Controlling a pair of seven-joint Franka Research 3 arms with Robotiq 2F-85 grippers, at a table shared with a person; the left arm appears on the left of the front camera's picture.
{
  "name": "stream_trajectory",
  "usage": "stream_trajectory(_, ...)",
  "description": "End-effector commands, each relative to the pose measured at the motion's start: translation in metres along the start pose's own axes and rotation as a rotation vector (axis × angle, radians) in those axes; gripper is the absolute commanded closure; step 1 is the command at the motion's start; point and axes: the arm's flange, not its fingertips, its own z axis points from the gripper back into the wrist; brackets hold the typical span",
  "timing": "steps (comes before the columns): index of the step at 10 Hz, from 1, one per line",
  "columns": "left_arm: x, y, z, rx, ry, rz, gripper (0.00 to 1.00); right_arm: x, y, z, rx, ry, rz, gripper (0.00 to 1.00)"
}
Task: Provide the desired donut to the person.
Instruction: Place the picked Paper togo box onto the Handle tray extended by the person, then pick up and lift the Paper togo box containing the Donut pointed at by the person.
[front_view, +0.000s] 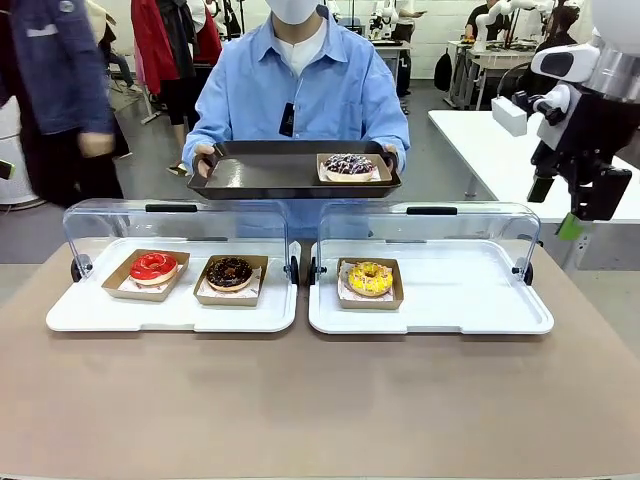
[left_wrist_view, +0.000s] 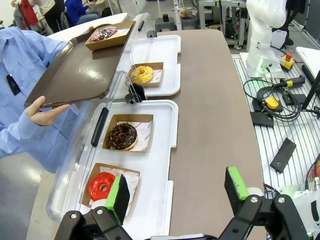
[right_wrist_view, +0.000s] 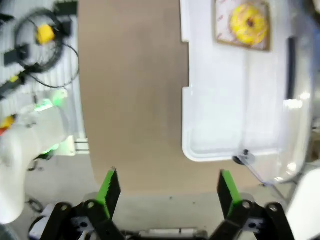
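Sitting in card box (front_view: 350, 179) at right end of tray (front_view: 260, 172) held by person (front_view: 300, 95), sprinkled donut (front_view: 348, 164) looks delivered. Left gripper (left_wrist_view: 177, 192), right gripper (right_wrist_view: 169, 189) both released, empty. Risk: tray tilts, box slides off; arm swing clips raised clear lid (front_view: 430, 228)

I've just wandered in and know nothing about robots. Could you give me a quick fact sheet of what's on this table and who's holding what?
Person: at the far side, holding a dark tray in both hands
On dark tray: one sprinkled donut in a paper box
Left white tray: red donut and chocolate donut, clear lid open
Right white tray: yellow donut, clear lid open
Left gripper: open, empty
Right gripper: open, empty, above the table's end
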Motion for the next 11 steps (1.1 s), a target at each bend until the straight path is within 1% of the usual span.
stream_trajectory(1, 0.0006, 0.0005, 0.0013, 0.004, -0.025, -0.019, 0.0, -0.006, 0.0042, 0.0093, 0.017, -0.017, -0.011, 0.0)
stream_trajectory(11, 0.0006, 0.0005, 0.0013, 0.004, -0.025, -0.019, 0.0, -0.006, 0.0042, 0.0093, 0.017, -0.017, -0.011, 0.0)
